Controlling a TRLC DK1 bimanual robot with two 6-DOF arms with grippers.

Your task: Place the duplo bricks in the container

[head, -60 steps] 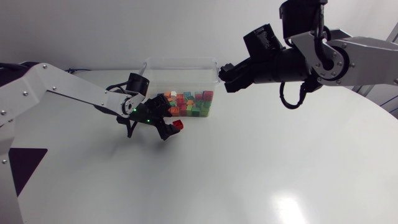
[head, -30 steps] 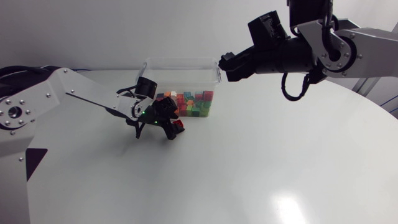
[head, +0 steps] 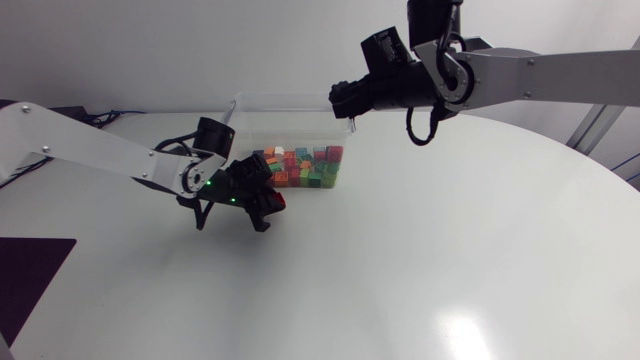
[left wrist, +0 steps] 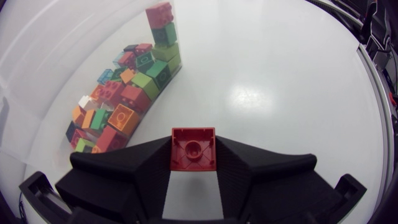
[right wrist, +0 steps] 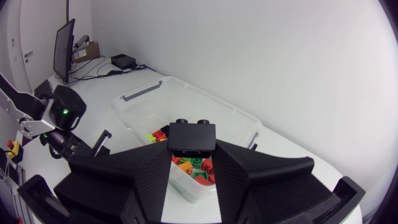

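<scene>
No legible txt, nos. or signs; faint marks on bricks [left wrist: 122, 118] too blurred.

Bright even light, glare patch on table [head: 462, 330], wrist views fisheye-warped at edges.

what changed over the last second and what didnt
The right arm swung toward the robot's left, carrying the black duplo brick in its jaws from past the clear plastic container's right end to over that end's rim. The left arm's links re-posed, but its jaws barely shifted, staying beside the container, shut on the red duplo brick. The container and the coloured bricks inside stayed put.
</scene>
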